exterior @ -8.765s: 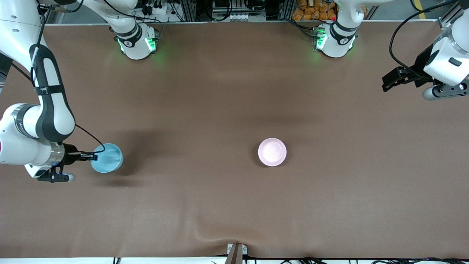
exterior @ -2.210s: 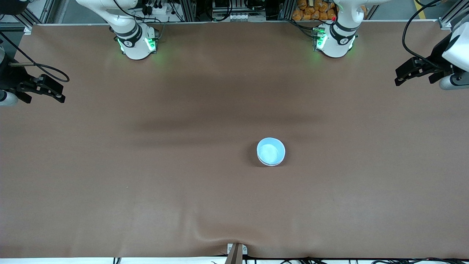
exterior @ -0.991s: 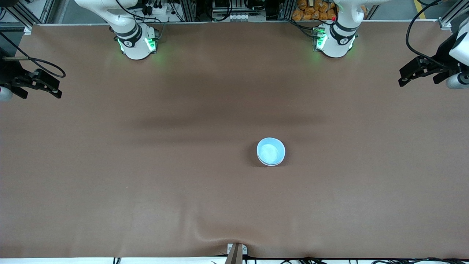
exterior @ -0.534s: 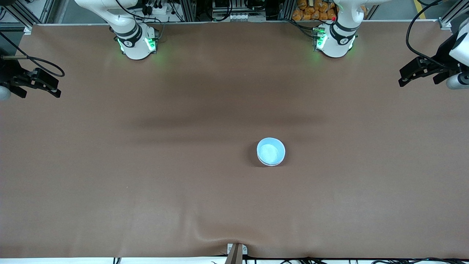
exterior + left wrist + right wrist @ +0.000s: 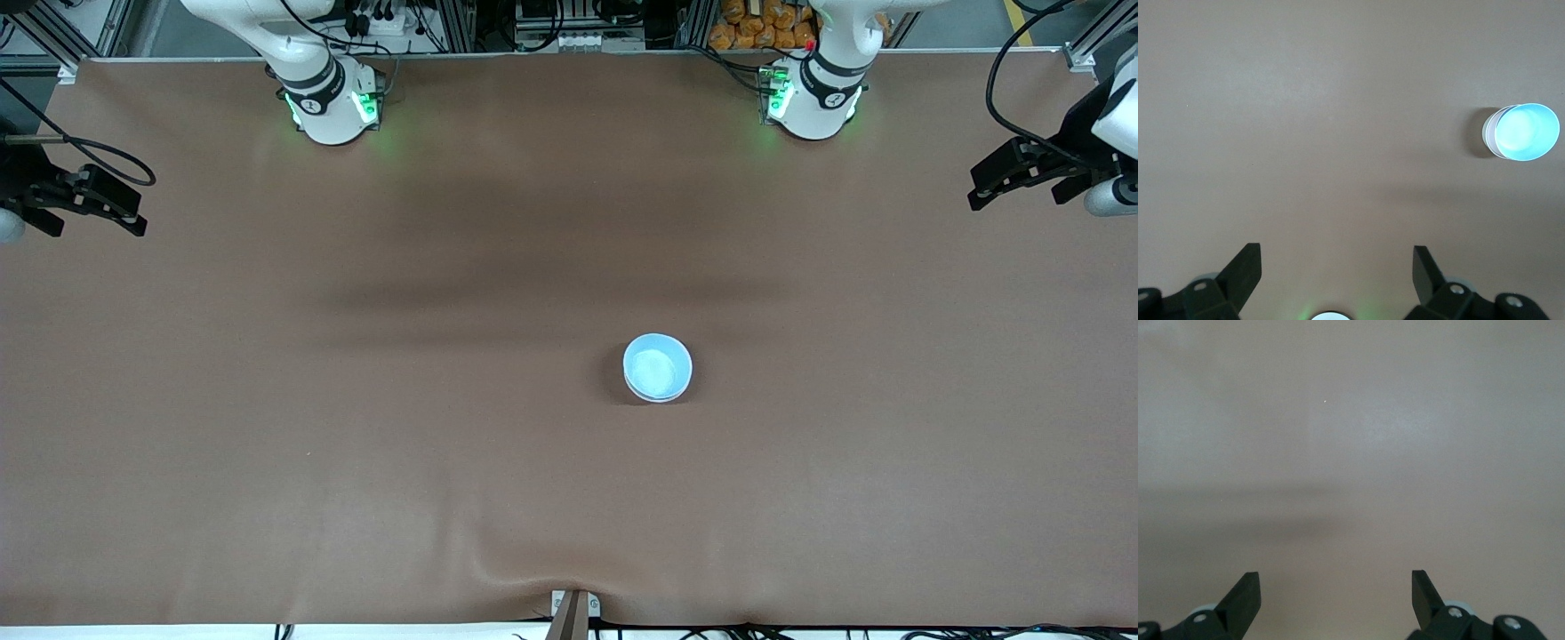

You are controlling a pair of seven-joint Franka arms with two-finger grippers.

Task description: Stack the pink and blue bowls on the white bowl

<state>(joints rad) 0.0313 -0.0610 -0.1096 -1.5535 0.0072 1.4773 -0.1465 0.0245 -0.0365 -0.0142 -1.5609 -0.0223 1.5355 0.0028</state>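
The light blue bowl (image 5: 658, 365) sits on top of a stack near the middle of the table. A pale rim (image 5: 659, 398) of a bowl under it shows at its nearer edge. I cannot tell the pink bowl from the white bowl there. The stack also shows in the left wrist view (image 5: 1527, 132). My left gripper (image 5: 975, 186) is open and empty in the air over the left arm's end of the table, seen open in its wrist view (image 5: 1337, 257). My right gripper (image 5: 140, 212) is open and empty over the right arm's end, seen open in its wrist view (image 5: 1335, 581).
A brown cloth (image 5: 356, 427) covers the table, with a wrinkle at the near edge (image 5: 533, 578). The two arm bases (image 5: 329, 102) (image 5: 813, 98) stand along the edge farthest from the front camera.
The right gripper earlier held the blue bowl and pink was on top of the stack; now blue sits on top and both arms are drawn back. Nothing has visibly moved in the last second.
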